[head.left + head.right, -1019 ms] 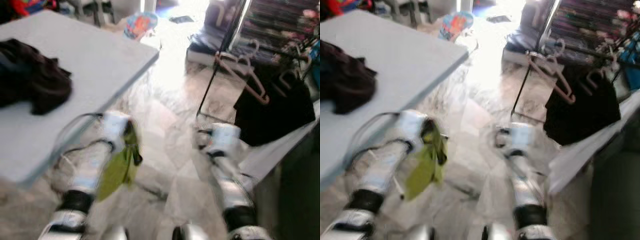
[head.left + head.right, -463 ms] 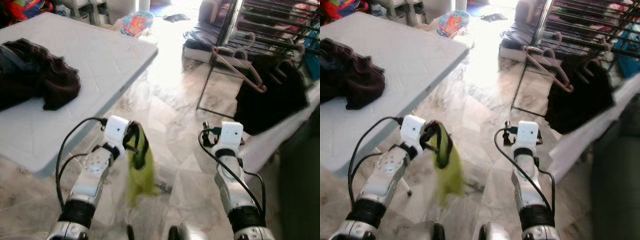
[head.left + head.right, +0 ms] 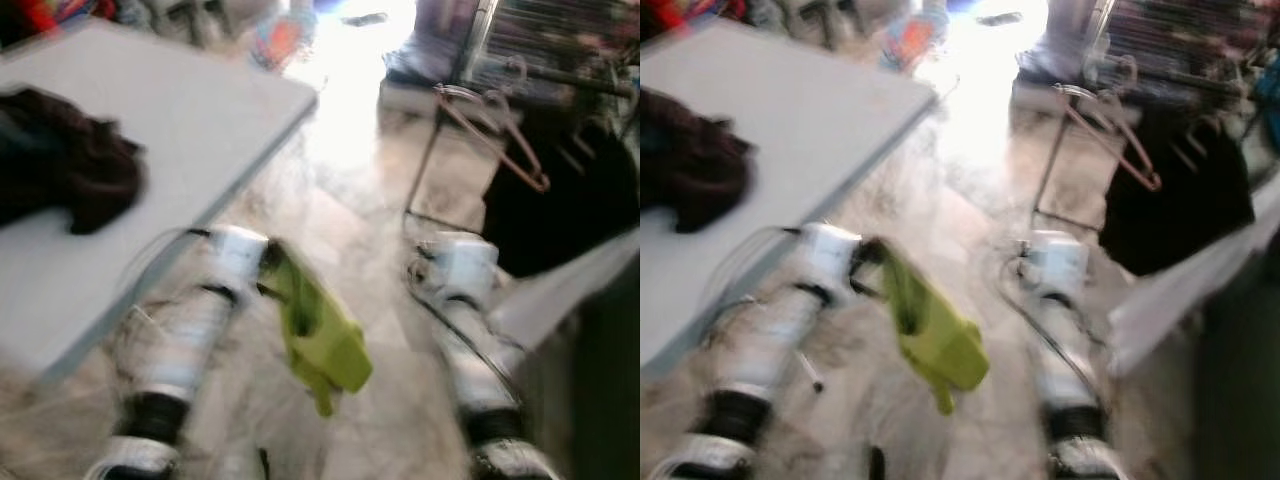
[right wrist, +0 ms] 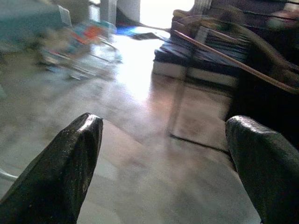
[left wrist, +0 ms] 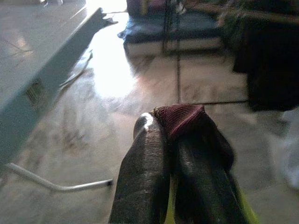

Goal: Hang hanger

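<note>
My left gripper (image 5: pixel 170 140) is clenched on the dark red collar of a yellow-green garment (image 3: pixel 318 340), which hangs from my fingers and swings out toward four o'clock over the marble floor (image 3: pixel 370 230); the head views are blurred, so I cannot make out whether a hanger sits inside the cloth. In my left wrist view the two black fingers (image 5: pixel 145 172) press together around that dark red fabric, with the green cloth showing just below them. My right gripper (image 4: pixel 163 154) is released, its two fingers (image 4: pixel 65 168) spread wide apart with nothing between them, held low over the floor at about three o'clock in the head view, where only its white wrist housing (image 3: pixel 462 272) can be picked out through the blur. A grey table (image 3: pixel 200 110) fills the ten o'clock part of the scene, and a heap of dark clothes (image 3: pixel 65 170) lies on it near its nine o'clock edge. Toward one o'clock stands a black clothes rack (image 3: pixel 440 140) with a bare pinkish hanger (image 3: pixel 500 135) hooked on it, and beside that, at two o'clock, a black garment (image 3: pixel 570 190) hangs on the same rack. A pale sheet (image 3: pixel 560 285) slopes in from three o'clock, near my right arm. Bright glare washes out the floor at twelve o'clock.
</note>
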Robot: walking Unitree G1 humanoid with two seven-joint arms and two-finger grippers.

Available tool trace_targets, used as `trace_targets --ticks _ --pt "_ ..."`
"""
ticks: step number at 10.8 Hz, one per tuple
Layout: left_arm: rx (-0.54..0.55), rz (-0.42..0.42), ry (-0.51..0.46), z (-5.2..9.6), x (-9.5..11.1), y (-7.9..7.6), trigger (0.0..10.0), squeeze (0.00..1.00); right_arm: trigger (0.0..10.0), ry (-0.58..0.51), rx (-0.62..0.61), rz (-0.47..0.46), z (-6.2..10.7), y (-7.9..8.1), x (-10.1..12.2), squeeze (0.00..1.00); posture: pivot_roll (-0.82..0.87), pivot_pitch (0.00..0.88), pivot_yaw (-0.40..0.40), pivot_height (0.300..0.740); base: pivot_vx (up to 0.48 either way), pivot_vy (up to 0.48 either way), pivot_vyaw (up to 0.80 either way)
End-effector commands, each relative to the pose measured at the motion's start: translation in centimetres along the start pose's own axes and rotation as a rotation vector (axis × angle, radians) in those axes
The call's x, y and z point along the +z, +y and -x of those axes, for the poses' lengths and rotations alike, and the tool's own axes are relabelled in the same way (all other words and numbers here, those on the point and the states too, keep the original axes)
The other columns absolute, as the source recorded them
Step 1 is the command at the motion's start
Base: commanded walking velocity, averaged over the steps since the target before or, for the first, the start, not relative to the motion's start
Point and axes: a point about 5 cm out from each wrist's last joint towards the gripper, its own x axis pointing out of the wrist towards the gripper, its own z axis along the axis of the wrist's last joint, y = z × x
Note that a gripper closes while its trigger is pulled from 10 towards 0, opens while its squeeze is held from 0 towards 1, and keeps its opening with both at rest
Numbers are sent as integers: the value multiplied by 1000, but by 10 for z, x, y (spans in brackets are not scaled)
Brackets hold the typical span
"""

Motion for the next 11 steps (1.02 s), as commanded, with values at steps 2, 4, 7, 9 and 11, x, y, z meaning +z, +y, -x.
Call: trace_targets --ticks 2,4,7,9,11 --pt "-48 1 -54 -9 13 -13 10000 0 10000 19 -47 26 4 -19 -7 0 -14 49 -43 740 480 0 0" --pt "-43 4 -46 -10 13 -12 10000 0 10000 7 -39 47 3 -18 -6 0 -14 48 -43 740 465 0 0" --pt "-44 13 -38 -11 12 -12 10000 0 10000 -48 -23 132 3 -16 0 0 -13 46 -43 740 342 331 -267" --pt "-40 15 -32 -11 12 -11 10000 0 10000 -67 -5 146 3 -13 2 0 -12 45 -43 740 300 375 -331" --pt "-44 -13 -53 -13 16 -11 10000 0 10000 -85 7 169 2 -12 4 0 -11 42 -43 740 281 390 0"
